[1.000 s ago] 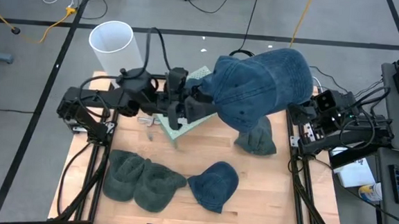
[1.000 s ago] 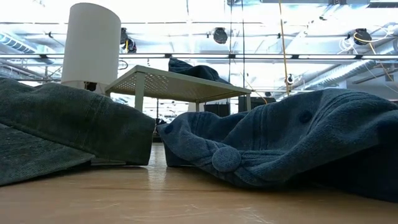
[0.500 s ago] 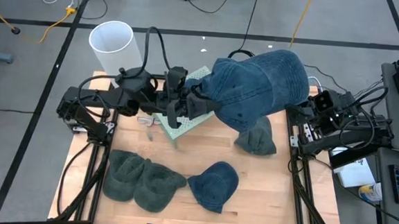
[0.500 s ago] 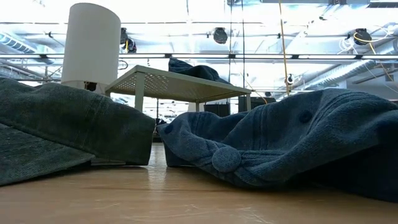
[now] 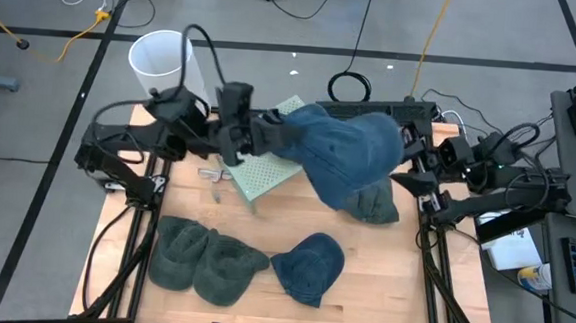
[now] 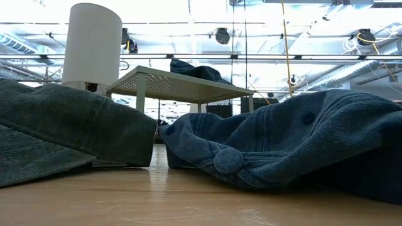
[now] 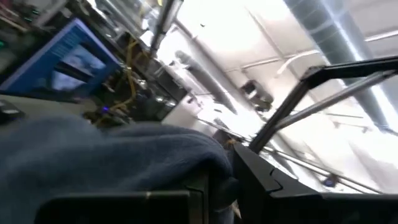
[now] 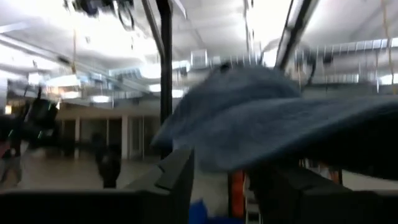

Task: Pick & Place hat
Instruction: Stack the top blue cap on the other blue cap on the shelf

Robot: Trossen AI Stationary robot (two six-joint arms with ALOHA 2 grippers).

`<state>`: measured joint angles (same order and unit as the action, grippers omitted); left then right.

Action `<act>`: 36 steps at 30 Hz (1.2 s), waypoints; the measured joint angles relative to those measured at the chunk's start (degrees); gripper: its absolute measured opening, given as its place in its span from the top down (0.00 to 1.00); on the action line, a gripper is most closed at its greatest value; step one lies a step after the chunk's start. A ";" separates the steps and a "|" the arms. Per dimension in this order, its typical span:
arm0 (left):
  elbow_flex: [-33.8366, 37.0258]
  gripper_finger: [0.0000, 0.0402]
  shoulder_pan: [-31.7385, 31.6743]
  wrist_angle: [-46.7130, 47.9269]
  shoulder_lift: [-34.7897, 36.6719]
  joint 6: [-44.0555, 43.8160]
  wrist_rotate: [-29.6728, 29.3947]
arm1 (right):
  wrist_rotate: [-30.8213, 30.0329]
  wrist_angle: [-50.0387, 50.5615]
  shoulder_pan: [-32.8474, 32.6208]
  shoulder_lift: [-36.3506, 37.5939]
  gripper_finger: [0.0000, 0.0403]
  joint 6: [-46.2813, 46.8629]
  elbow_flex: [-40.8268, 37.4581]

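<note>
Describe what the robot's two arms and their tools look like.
Both arms are dark, almost black, built from boxy jointed segments. The left arm has a thick black cable looping above it. The right arm shows small white markings and thin cables near its base. Each tool ends in two flat, dark, angular fingers.

Wooden table: green stand, caps.

Bare bench is left at the front right. The middle is blocked by hats and a small rack.
</note>
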<state>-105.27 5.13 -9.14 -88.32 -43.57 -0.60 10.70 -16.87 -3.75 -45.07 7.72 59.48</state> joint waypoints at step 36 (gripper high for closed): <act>-0.02 0.88 -18.23 27.88 4.54 -14.09 -10.82 | 0.00 1.70 -6.12 6.44 0.58 4.54 0.00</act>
<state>-105.30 -13.09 18.74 -83.78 -57.66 -11.42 10.70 -15.17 -9.87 -38.63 12.26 59.48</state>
